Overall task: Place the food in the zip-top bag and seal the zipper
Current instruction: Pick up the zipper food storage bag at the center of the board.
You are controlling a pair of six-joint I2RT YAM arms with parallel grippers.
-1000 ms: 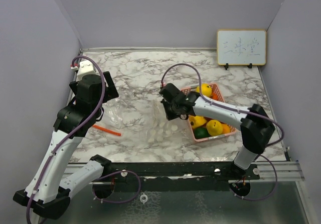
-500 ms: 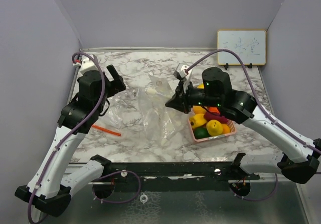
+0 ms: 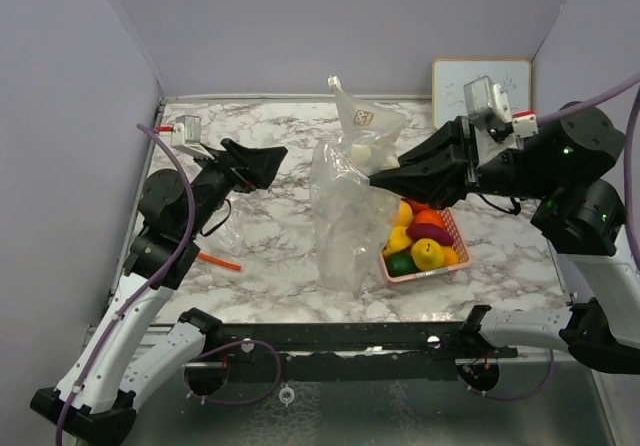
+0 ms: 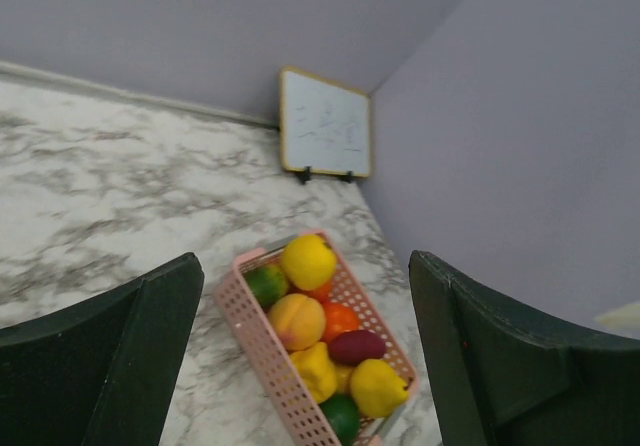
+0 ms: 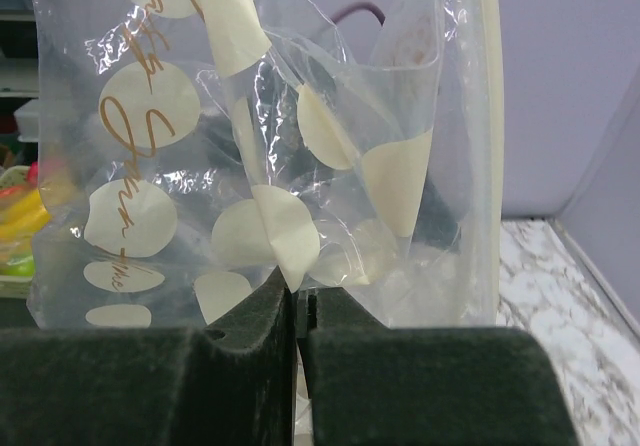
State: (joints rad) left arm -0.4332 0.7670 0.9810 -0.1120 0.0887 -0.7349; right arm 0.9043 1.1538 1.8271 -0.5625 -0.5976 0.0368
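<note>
My right claw (image 3: 376,178) pinches the clear, cream-dotted zip-top bag (image 3: 340,216) aloft; my left claw (image 3: 272,156) gapes empty. Glossy toy fruits (image 3: 428,253) lie in the pink mesh basket (image 3: 420,275).

Gold script on the zip-top bag (image 5: 150,116) and faint whiteboard (image 4: 325,124) marks cannot be read.

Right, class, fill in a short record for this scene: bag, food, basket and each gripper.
right gripper: shut on the zip-top bag
left gripper: open, holding nothing, apart from the bag
zip-top bag: clear with cream dots, held up, no food inside
food: toy fruits and vegetables, all in the basket
basket: pink mesh, right of the bag
</note>
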